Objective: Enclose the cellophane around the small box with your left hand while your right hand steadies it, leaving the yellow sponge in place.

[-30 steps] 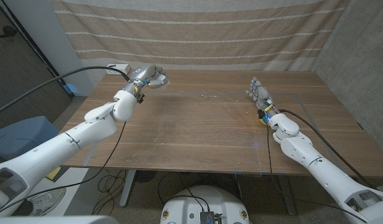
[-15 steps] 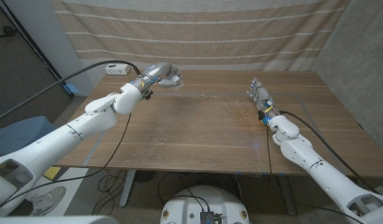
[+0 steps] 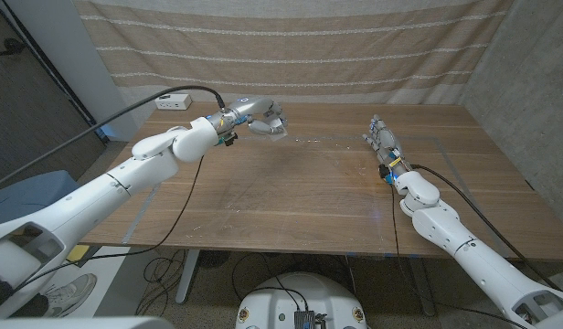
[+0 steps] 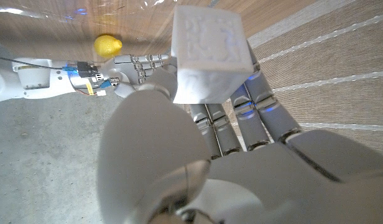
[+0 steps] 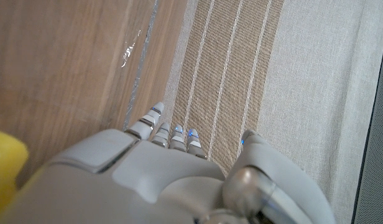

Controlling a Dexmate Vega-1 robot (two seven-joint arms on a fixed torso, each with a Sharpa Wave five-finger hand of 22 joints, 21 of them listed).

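The left hand (image 3: 263, 120) is raised above the far left-centre part of the table (image 3: 291, 201), its arm reaching in from the near left corner. It grips the box (image 4: 209, 53), a small white cube with an embossed face, between thumb and fingers; the left wrist view shows this plainly. In the head view the box (image 3: 276, 131) appears as a pale block at the fingertips, off the table surface.

The right hand (image 3: 384, 142) is at the far right part of the table, fingers straight and close together, pointing toward the striped curtain (image 3: 291, 46). It holds nothing, and it stands well apart from the left hand and box. The right wrist view shows its fingers (image 5: 155, 121) extended over the wood near the table's far edge. The palm does not touch the table.

The sponge (image 4: 108, 45), yellow, shows in the left wrist view just beside the right hand's wrist; a yellow patch (image 5: 6, 168) shows at the edge of the right wrist view.

The cellophane (image 3: 304, 174) lies spread on the table between the two hands, seen only as faint glints and creases; its edges cannot be traced with certainty. A glinting strip (image 5: 130, 53) of it shows in the right wrist view.

A white device (image 3: 175, 100) sits at the far left corner of the table.
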